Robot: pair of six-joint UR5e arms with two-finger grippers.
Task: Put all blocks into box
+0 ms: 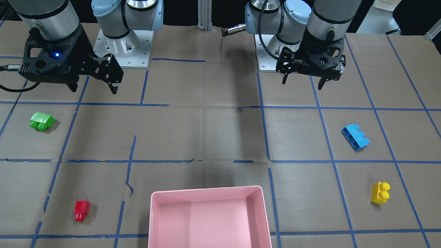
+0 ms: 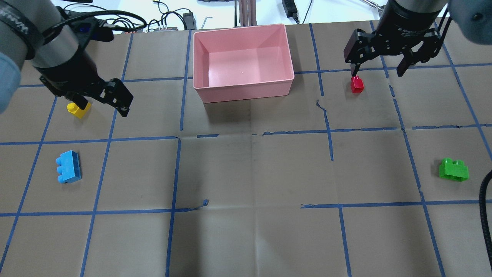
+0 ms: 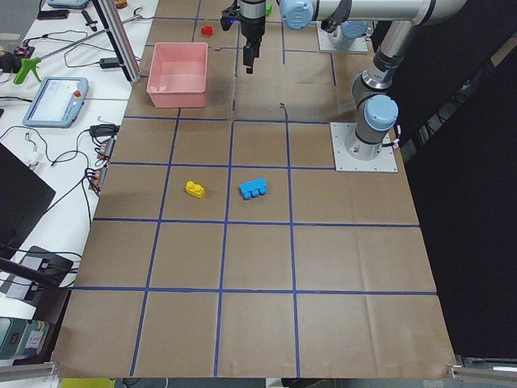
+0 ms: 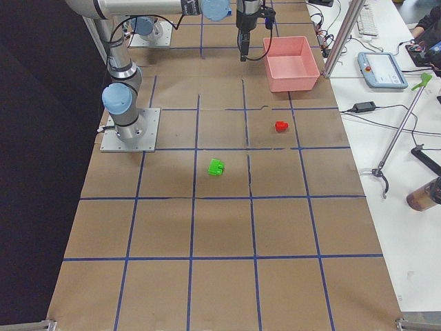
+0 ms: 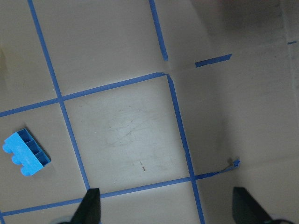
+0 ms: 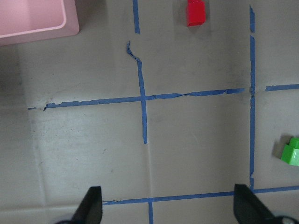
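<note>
The pink box [image 2: 242, 87] stands at the table's far middle, with nothing in it. The yellow block [image 2: 78, 109] and blue block [image 2: 68, 166] lie on the left. The red block [image 2: 356, 84] and green block [image 2: 454, 169] lie on the right. My left gripper [image 2: 103, 109] is open, empty and held above the table; the overhead view shows it next to the yellow block. Its wrist view shows the blue block [image 5: 25, 152] at lower left. My right gripper [image 2: 376, 73] is open and empty, held high near the red block [image 6: 195, 12].
Brown paper with a grid of blue tape lines [image 2: 175, 169] covers the table. The arm bases [image 1: 120, 48] stand at the robot's edge. Cables and tools [image 2: 169, 19] lie beyond the far edge behind the box.
</note>
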